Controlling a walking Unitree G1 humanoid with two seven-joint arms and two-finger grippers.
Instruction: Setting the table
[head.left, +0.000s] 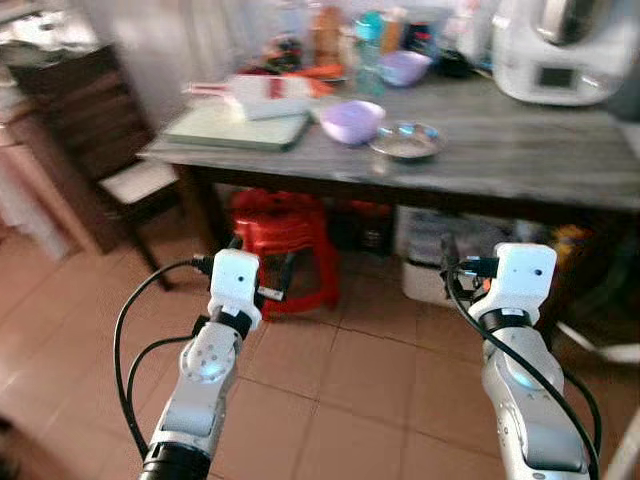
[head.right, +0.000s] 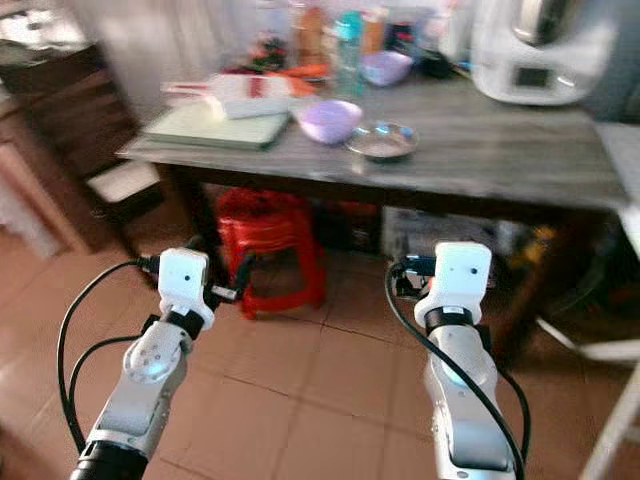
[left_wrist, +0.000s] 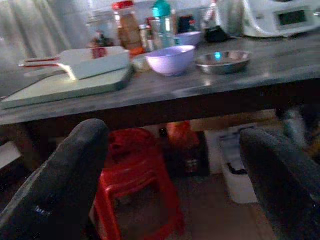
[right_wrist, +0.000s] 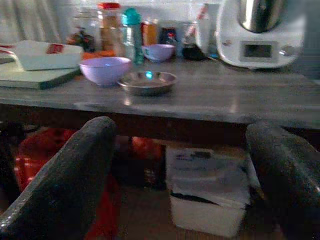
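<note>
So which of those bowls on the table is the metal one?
The shallow steel bowl nearest the table's front edge, just right of the bigger purple bowl. The smaller purple bowl sits farther back among the bottles.

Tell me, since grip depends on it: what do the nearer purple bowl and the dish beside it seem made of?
The purple bowl looks like matte plastic: even pastel colour, soft sheen. The shallow dish looks like polished metal, probably steel: grey, with bright mirror-like glints.

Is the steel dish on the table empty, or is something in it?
It looks empty. The steel dish sits upright beside the lavender bowl, and its shiny inside shows nothing but a small glint. The blur could hide crumbs.
</note>
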